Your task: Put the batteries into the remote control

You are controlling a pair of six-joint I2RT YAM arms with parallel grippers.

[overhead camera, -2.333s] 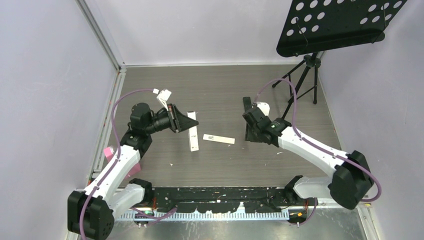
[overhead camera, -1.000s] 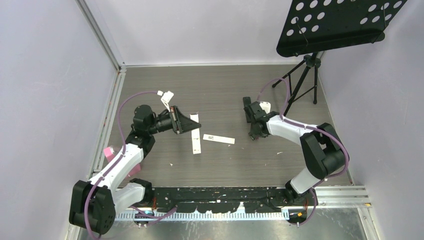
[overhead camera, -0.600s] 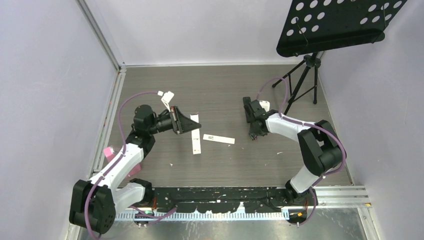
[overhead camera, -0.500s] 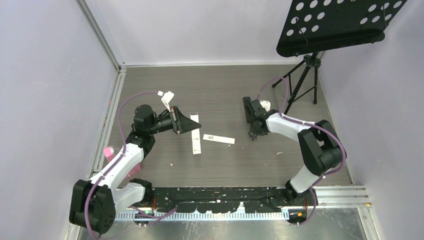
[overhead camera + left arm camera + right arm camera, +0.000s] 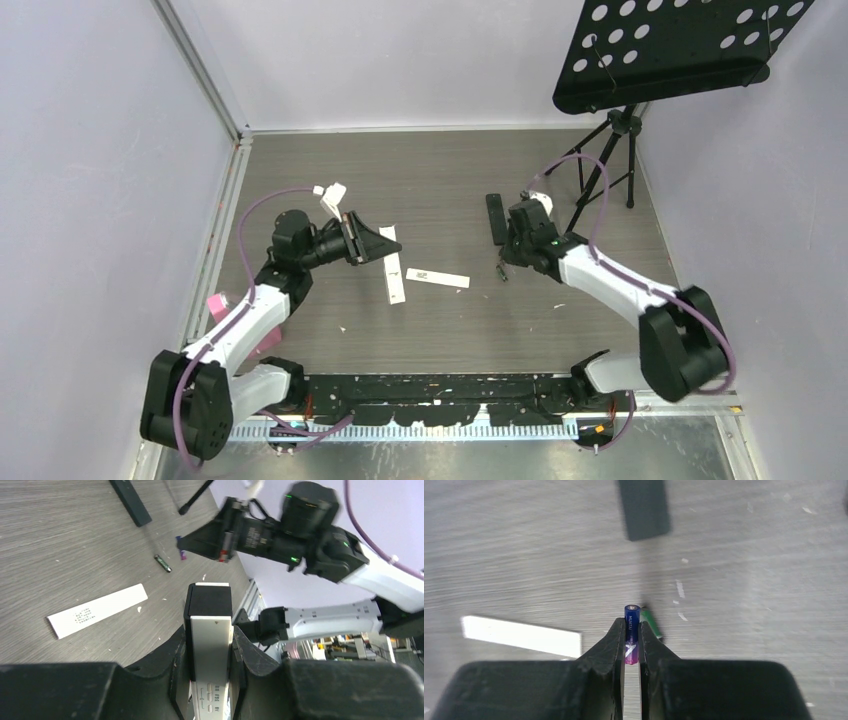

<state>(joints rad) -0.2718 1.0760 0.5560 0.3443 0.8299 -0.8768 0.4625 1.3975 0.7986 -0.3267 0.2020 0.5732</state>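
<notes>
My left gripper (image 5: 383, 246) is shut on the white remote control (image 5: 397, 284), gripping its sides (image 5: 208, 645); the remote's black end (image 5: 209, 599) points toward the back. My right gripper (image 5: 508, 256) is shut on a purple-blue battery (image 5: 631, 614), held upright between the fingertips just above the table. A green battery (image 5: 502, 272) lies on the table right below it and shows in the right wrist view (image 5: 652, 623) and the left wrist view (image 5: 162, 563). No orange-gold battery is in view.
A flat white strip (image 5: 437, 277) lies between the grippers. A black bar-shaped object (image 5: 494, 217) lies behind the right gripper. A black tripod stand (image 5: 610, 150) with a perforated tray stands at the back right. A pink object (image 5: 216, 303) sits by the left arm.
My right arm has swung out and lifted from the table with the purple-blue battery, uncovering the green battery. My left gripper has shifted slightly with the remote.
</notes>
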